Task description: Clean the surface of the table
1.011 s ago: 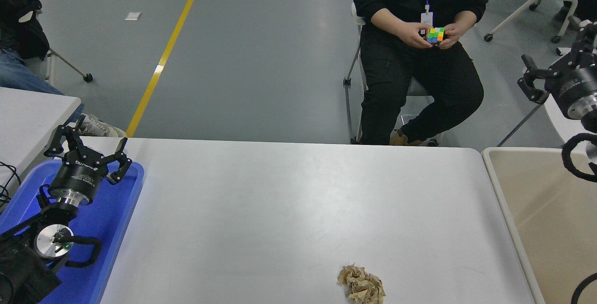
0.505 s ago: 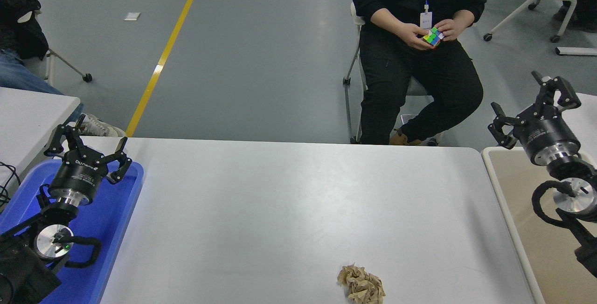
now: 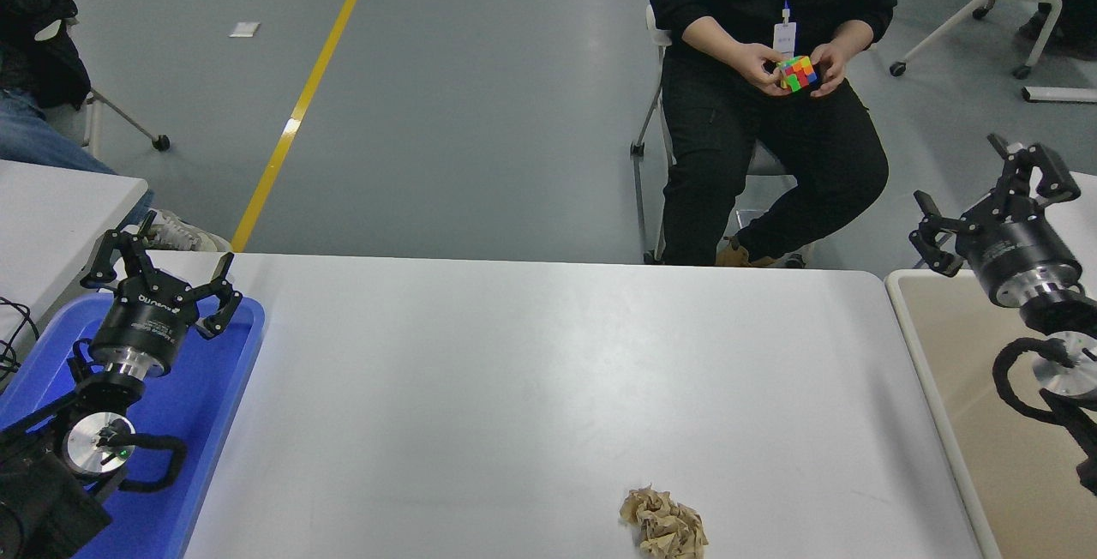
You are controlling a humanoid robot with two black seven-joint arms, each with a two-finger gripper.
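I see the wide matte white table surface (image 3: 531,370) filling the middle of my view, with a crumpled tan paper ball (image 3: 664,525) lying on it at six o'clock. My right gripper (image 3: 986,199) hangs at three o'clock over the beige rectangular bin (image 3: 960,422), jaws spread and empty. My left gripper (image 3: 163,263) sits at nine o'clock over the blue plastic tray (image 3: 197,422), jaws spread.

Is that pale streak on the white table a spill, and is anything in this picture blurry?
Head view: the pale streak is soft glare from overhead light on the table surface, not a spill; similar bright spots shine on the grey floor. The crumpled paper looks sharp and throws little shadow. The right tool, open above the beige bin, shows no motion blur.
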